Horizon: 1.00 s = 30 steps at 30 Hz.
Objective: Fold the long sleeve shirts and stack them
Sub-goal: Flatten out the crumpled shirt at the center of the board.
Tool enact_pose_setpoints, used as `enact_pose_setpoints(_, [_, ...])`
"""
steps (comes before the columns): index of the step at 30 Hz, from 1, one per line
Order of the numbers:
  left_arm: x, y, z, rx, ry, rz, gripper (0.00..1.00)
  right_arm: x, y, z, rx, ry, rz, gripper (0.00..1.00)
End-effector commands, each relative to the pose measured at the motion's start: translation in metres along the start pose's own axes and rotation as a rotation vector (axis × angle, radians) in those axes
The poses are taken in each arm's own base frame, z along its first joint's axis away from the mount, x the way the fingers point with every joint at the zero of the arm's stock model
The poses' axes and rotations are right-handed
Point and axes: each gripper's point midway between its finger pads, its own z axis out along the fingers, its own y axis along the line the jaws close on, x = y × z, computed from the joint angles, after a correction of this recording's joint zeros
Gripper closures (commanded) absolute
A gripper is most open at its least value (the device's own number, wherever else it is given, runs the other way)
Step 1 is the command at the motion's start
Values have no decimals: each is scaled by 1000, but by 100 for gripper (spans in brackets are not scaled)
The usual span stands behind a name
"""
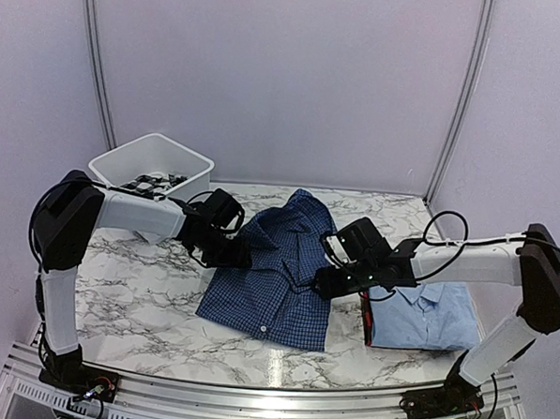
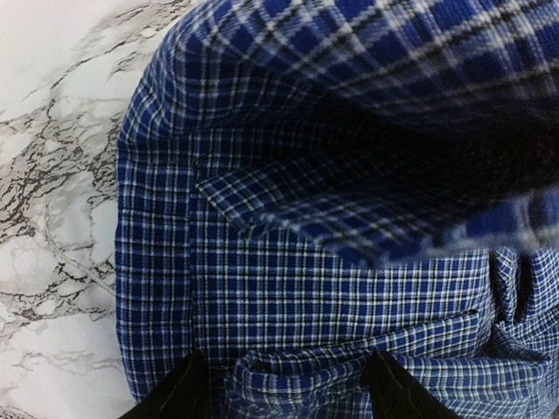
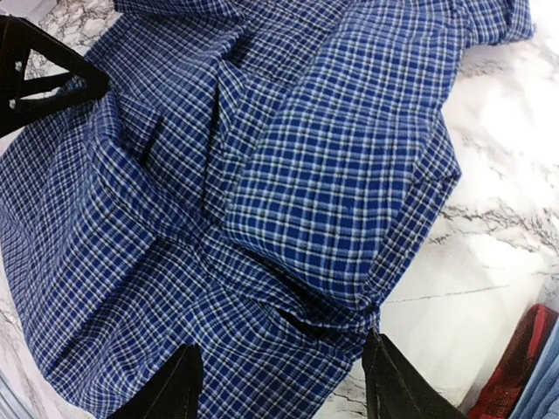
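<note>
The dark checked shirt (image 1: 275, 266) lies rumpled on the marble desk (image 1: 143, 306) between the two tools. The left tool (image 2: 293, 388) stands open, with a fold of cloth between its fingers. The right tool (image 3: 284, 380) is open over the shirt's edge. The top view shows the light blue shirt (image 1: 434, 316) folded just right of the right tool, a mere sliver in the right wrist view, and a white bin (image 1: 151, 165) behind the left arm.

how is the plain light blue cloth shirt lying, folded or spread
Folded: the light blue shirt is a compact rectangle, collar showing.
</note>
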Motion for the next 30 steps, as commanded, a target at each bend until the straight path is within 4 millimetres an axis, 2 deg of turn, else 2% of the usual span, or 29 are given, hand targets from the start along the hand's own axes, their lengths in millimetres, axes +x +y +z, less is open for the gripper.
enact_pose_setpoints(1, [-4,-2,5,1,17,16,38,11,-11,0,25,12,47,41])
enact_pose_setpoints(5, [-8,-9,0,26,10,14,48,15,-10,4,6,14,66,40])
enact_pose_setpoints(12, [-13,-18,-20,63,-18,16,80,6,0,11,-44,-1,73,41])
enact_pose_setpoints(15, [-15,-24,-33,93,-30,20,92,1,4,16,-55,-5,73,47])
enact_pose_setpoints(17, [-15,-28,-43,113,-36,23,96,-2,7,18,-63,-3,73,55])
enact_pose_setpoints(18, [-15,-30,-48,124,-40,24,99,-4,7,17,-65,-4,72,61])
enact_pose_setpoints(21, [-12,-35,-62,162,-40,33,100,-8,10,13,-73,-6,68,87])
enact_pose_setpoints(23, [-6,-39,-72,193,-31,44,100,-9,14,7,-82,-6,58,97])
enact_pose_setpoints(24, [-1,-40,-75,207,-17,53,100,-10,17,3,-88,-7,49,100])
enact_pose_setpoints(27, [17,-46,-88,272,39,85,100,-10,30,-11,-116,-13,1,100])
enact_pose_setpoints(30, [47,-53,-102,361,134,120,100,-5,52,-28,-180,-13,-70,100])
